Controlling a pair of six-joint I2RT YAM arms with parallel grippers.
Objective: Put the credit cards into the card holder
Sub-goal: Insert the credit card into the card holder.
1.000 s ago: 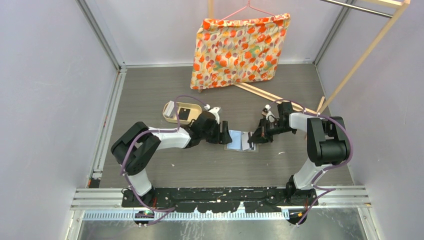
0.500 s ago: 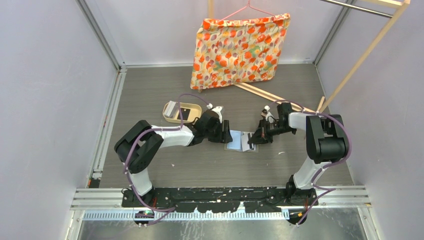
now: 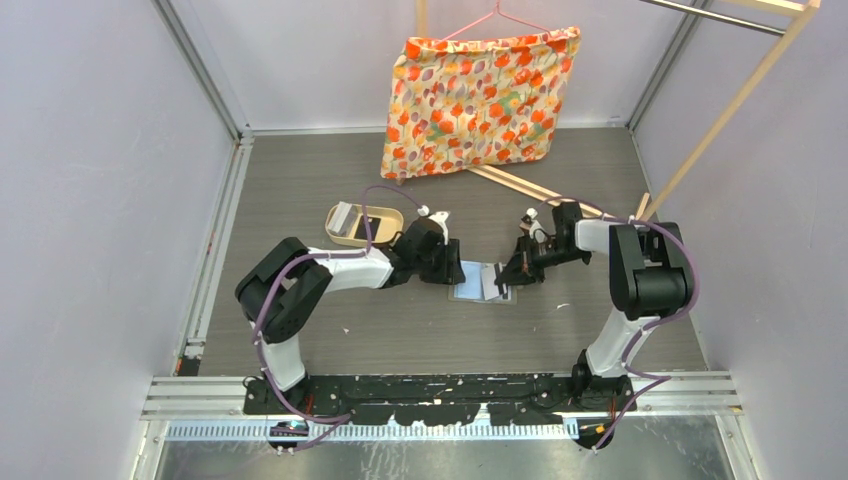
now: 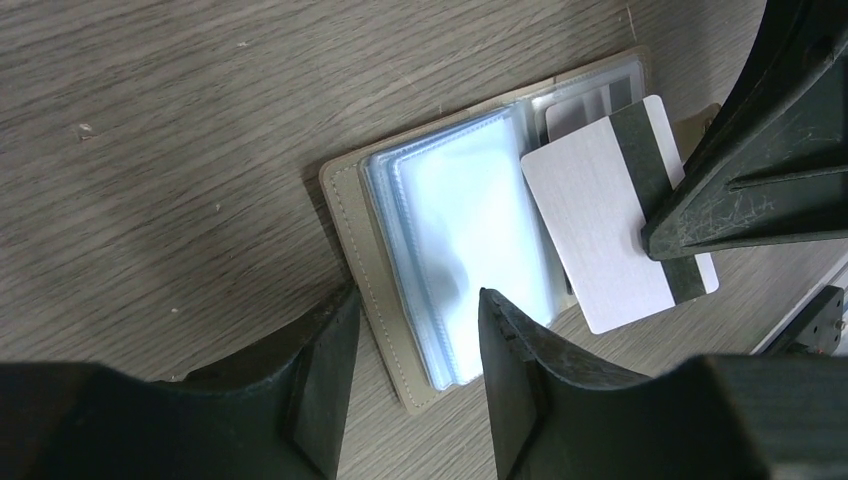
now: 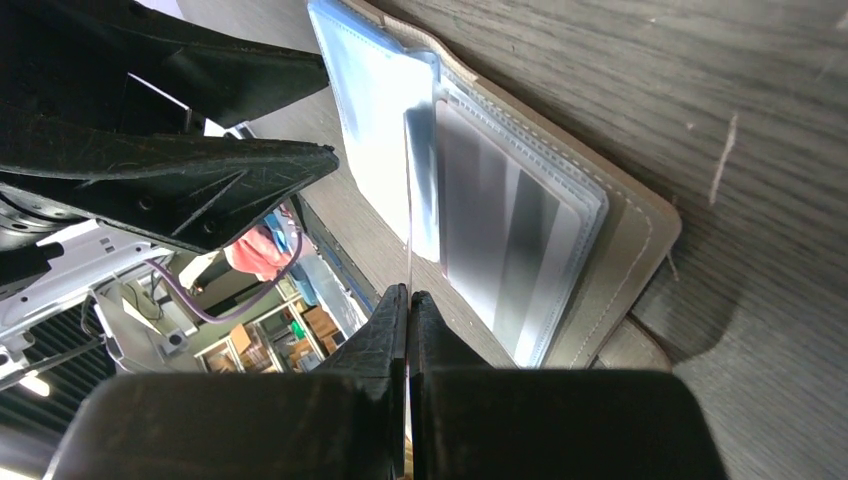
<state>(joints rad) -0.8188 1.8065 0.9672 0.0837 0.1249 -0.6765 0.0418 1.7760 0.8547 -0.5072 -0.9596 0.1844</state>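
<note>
Right gripper (image 5: 408, 298): clenches white card (image 4: 600, 230) over card holder (image 4: 450, 220) (unpocketed).
Left gripper (image 4: 415, 315): released, at card holder's left edge.
Remaining: insertion.

Matt grey wood-grain is noted on the worktop (image 4: 150, 120). On the card holder (image 4: 345, 230), a stitched leather-like tan cover and glossy clear plastic pockets are seen. The credit card (image 4: 590, 220) is recorded as smooth matt white plastic. Scratched black plastic is observed on the fingers (image 4: 520, 390) of the left hand (image 4: 415, 340).
</note>
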